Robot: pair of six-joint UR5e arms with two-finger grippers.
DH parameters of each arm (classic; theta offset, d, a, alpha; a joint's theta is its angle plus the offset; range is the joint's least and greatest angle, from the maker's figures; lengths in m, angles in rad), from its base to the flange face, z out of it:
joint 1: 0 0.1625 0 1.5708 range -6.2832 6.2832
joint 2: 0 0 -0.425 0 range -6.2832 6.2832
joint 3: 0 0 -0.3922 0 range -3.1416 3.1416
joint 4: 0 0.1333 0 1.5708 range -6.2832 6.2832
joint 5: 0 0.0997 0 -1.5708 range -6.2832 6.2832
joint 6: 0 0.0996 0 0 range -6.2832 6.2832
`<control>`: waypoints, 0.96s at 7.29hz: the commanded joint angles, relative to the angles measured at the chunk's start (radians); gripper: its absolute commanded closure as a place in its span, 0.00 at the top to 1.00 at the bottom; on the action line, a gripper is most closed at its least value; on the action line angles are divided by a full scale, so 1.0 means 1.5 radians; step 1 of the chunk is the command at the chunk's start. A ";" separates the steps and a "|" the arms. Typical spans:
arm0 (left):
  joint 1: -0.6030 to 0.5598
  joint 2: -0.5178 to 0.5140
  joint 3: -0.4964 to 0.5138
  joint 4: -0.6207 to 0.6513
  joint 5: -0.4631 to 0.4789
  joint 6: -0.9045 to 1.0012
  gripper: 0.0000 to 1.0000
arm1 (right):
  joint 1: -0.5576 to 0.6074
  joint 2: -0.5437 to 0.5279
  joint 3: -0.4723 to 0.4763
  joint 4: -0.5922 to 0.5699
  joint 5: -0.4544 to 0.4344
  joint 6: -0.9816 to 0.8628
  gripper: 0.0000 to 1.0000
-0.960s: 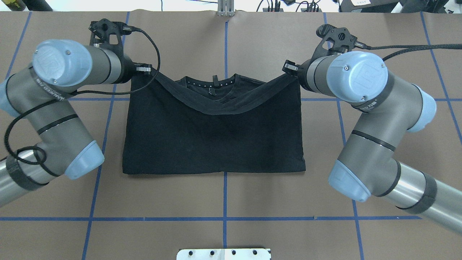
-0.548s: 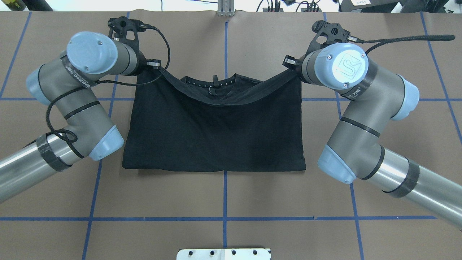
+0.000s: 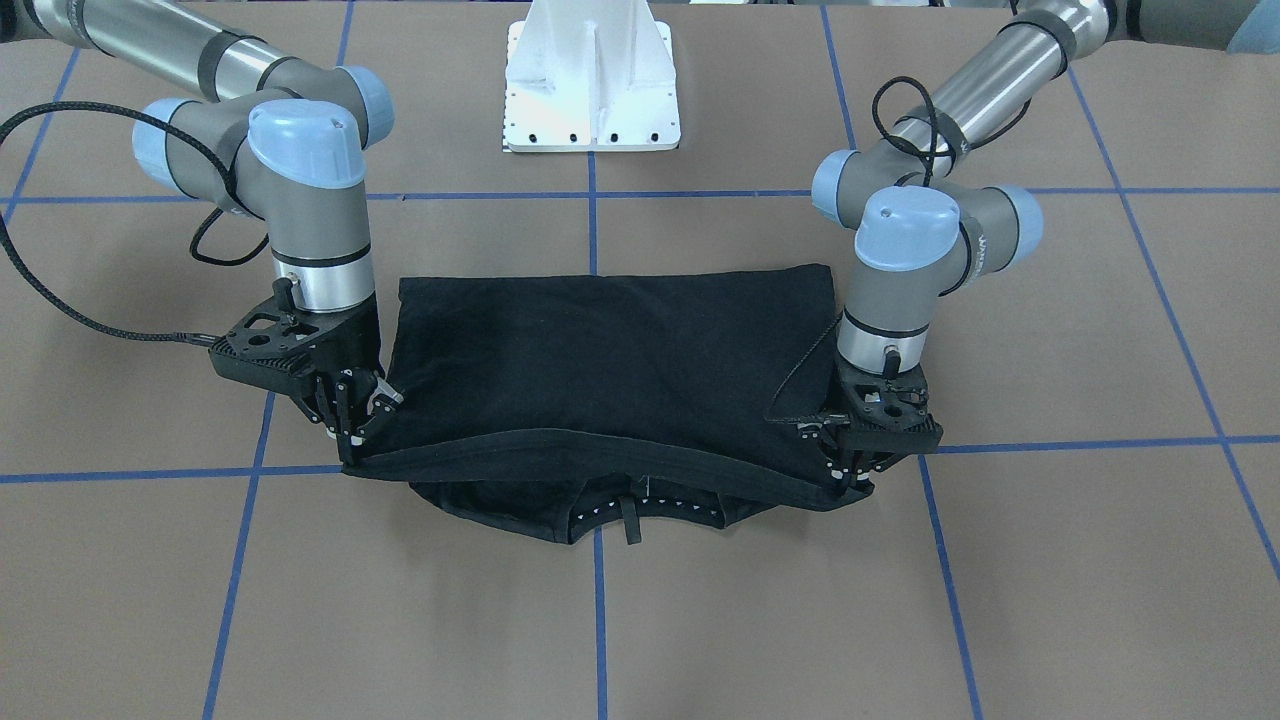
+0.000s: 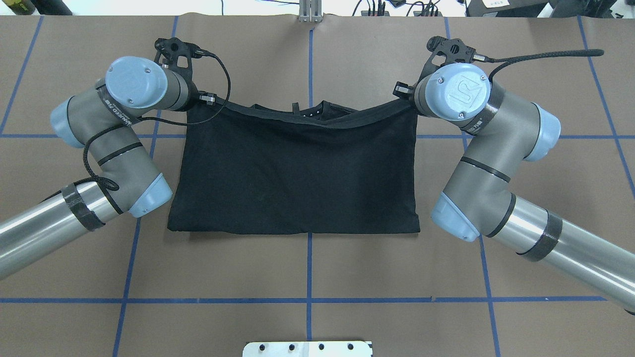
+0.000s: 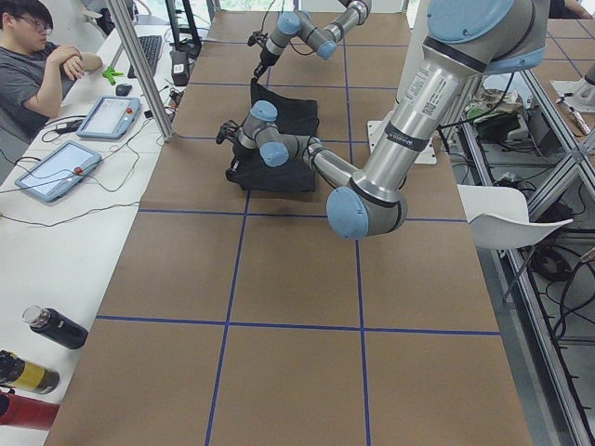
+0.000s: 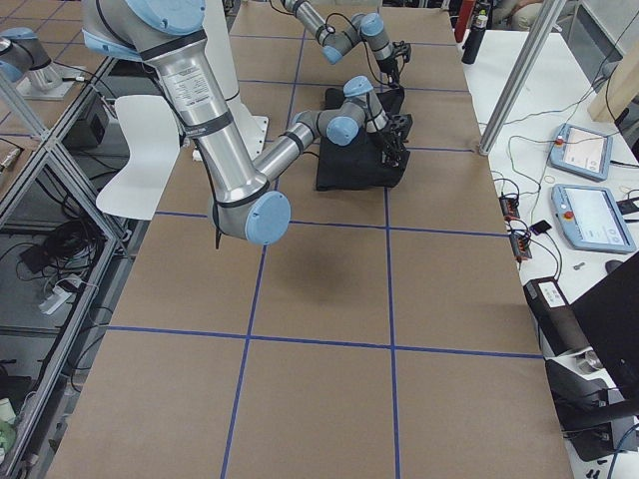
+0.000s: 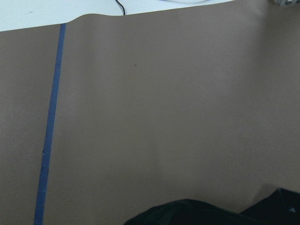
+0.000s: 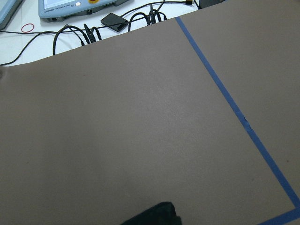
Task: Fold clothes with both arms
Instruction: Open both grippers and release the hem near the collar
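The left gripper (image 4: 211,99) pinches one corner of the shirt's (image 4: 297,173) hem (image 4: 292,119). The shirt lies mid-table (image 4: 307,277), its lower half doubled over toward the collar (image 4: 317,109). The right gripper (image 4: 399,90) clamps the other corner.

A second ago the hem sagged in a deep curve well short of the collar. Now it runs nearly straight between the grippers and covers most of the collar. The half-fold looks almost complete; lowering and letting go likely comes next. Both wrists have also swung inward over the shirt's corners.
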 commanded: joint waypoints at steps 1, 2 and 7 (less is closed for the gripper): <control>-0.001 0.002 0.004 -0.013 -0.001 0.025 0.00 | 0.000 0.000 -0.018 0.007 0.000 -0.014 0.00; -0.003 0.002 0.002 -0.014 -0.001 0.043 0.00 | 0.000 -0.002 -0.019 0.007 0.000 -0.015 0.00; -0.021 0.022 -0.004 -0.104 -0.009 0.072 1.00 | 0.012 0.002 -0.023 0.007 0.008 -0.057 1.00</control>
